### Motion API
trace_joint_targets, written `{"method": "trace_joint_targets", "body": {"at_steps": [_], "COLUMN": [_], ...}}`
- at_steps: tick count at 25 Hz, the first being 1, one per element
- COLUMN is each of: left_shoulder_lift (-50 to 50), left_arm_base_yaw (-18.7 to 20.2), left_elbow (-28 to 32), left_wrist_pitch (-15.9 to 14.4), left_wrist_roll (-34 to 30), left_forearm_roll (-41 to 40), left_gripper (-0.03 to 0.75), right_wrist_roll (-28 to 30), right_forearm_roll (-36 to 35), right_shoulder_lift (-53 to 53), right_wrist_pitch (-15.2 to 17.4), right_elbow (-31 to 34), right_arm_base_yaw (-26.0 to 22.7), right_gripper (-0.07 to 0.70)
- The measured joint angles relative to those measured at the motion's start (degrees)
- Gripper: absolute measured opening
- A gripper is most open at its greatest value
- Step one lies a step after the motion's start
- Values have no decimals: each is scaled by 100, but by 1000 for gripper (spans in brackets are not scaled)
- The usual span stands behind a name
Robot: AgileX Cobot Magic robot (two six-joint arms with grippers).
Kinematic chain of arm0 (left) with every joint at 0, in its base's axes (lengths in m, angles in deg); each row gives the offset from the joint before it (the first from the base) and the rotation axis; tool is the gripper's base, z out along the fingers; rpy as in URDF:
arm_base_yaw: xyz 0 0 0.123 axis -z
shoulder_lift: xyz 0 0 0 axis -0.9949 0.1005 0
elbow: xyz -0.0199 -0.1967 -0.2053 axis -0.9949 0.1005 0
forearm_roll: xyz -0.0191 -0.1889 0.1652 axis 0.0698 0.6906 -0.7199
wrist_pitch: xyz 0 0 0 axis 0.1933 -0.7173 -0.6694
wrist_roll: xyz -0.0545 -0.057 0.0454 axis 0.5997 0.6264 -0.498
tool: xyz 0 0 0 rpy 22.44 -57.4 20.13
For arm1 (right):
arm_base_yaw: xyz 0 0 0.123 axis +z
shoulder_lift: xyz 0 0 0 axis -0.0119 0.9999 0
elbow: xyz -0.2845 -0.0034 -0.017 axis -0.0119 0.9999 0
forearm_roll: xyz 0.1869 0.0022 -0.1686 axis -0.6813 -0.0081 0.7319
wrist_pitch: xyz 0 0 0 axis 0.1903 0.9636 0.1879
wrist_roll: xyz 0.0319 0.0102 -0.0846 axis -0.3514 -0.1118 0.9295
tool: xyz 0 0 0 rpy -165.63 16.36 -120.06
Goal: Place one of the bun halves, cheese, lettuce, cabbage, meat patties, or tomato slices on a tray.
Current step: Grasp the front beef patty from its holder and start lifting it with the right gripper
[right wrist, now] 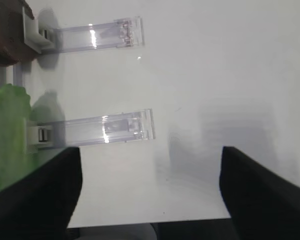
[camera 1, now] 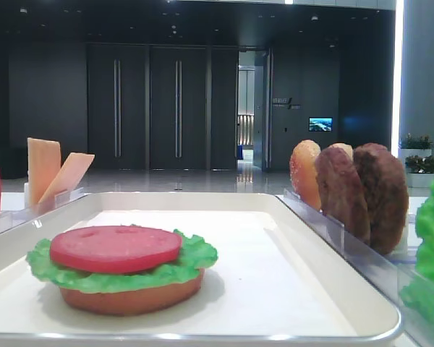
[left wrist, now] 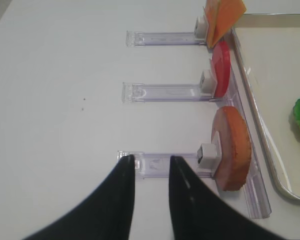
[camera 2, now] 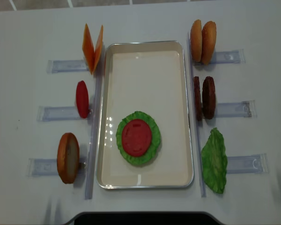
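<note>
white tray [camera 2: 145, 180] long axis front-to-back, stack lying flat, left claw [left wrist: 151, 165] narrowly parted, right claw [right wrist: 150, 160] wide apart

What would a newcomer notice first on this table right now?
The half-built burger on the white tray: a tomato slice on lettuce, near the tray's front. Then the ingredients standing in racks beside it: cheese on the left, meat patties on the right.

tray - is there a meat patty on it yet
No, the tray holds only a stack of bun base, lettuce and tomato slice; both meat patties stand in the right rack.
</note>
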Motion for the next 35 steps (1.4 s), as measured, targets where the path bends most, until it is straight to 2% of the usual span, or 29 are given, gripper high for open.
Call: {"method": "trace_joint_targets", "body": {"at_steps": [7, 16, 24, 31, 35], "left_shoulder_lift": [0, 0, 0, 0, 0], "left_arm_base_yaw": [0, 0, 0, 0, 0], "left_elbow": [0, 0, 0, 0, 0], "left_wrist_pitch": [0, 0, 0, 0, 0], "left_wrist_roll": [0, 0, 0, 0, 0], "left_forearm_roll": [0, 0, 0, 0, 0], "left_gripper": [150, 130, 85, 41, 11], "right_wrist_roll": [186, 439, 492, 478, 221], "right_forearm_roll": [-401, -567, -561, -561, -641], "right_shoulder_lift": [1884, 3432, 4244, 4538, 4590], "right_wrist_pitch": [11, 16, 26, 6, -14], "right_elbow": [-1032, -2103, -2592, -2666, -2704], "right_arm_base_yaw": [0, 0, 0, 0, 73], "right_gripper": [538, 538, 538, 538, 538]}}
